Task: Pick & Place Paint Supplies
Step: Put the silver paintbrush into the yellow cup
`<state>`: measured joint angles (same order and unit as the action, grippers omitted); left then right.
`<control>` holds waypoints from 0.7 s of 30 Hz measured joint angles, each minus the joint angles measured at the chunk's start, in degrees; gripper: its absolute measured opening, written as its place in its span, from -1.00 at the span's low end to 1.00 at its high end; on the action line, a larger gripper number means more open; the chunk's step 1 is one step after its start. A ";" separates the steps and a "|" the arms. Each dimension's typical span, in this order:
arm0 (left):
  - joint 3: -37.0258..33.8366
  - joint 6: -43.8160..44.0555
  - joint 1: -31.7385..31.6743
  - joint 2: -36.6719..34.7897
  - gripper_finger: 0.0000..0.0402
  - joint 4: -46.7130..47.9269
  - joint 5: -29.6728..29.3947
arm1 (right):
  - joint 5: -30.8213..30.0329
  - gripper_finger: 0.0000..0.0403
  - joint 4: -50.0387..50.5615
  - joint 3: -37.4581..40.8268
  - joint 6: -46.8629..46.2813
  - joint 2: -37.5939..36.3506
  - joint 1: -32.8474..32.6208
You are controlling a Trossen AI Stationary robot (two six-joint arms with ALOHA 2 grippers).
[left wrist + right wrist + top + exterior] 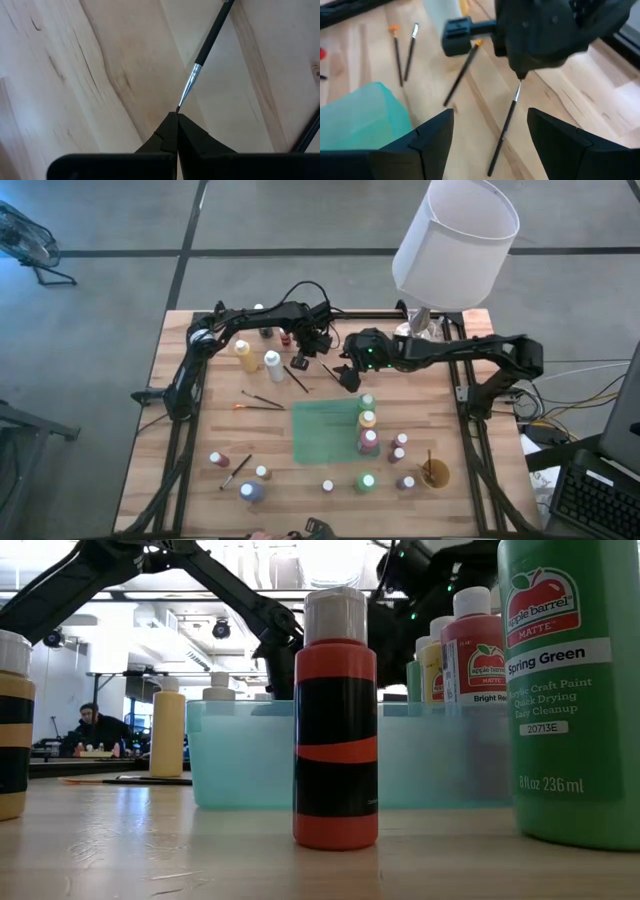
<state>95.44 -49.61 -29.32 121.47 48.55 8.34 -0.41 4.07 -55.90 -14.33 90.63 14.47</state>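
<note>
left gripper (176, 116) fingers pressed together, right gripper (490, 132) fingers spread, both mid-table.

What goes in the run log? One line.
left gripper: shut on brush tip | right gripper: open, facing brush | bin: three bottles

My left gripper (322, 340) hangs over the far middle of the wooden table (180, 470), and my right gripper (347, 374) sits just beside it, slightly nearer, above a thin dark brush (333, 372). Another dark brush (297, 379) lies just to the left. A yellow bottle (246, 355) and a white bottle (273, 365) stand to the far left. The green bin (322, 432) lies in the middle, with a row of bottles (367, 425) along its right edge. Two brushes (262, 401) lie left of the bin. A tan cup (434, 473) stands near right, with a white lampshade (456, 242) farther back.
</note>
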 joint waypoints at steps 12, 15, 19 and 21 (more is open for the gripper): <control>0.00 0.55 0.00 0.00 -1.00 0.25 0.00 | -2.04 0.08 -0.13 -2.87 -1.23 7.29 1.70; 0.02 1.13 0.00 0.00 -1.00 1.07 -0.01 | -4.89 0.06 0.00 -3.76 -1.12 9.50 1.73; 0.02 1.81 0.00 0.00 -1.00 1.69 0.00 | -5.81 0.03 -0.19 -4.26 -1.13 11.72 1.76; 0.02 2.12 -0.02 0.00 -1.00 2.05 0.00 | -5.79 0.03 -0.33 -4.31 -1.42 12.53 1.71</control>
<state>95.46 -47.49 -29.34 121.47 50.60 8.34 -6.20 3.73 -60.21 -15.75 103.15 16.18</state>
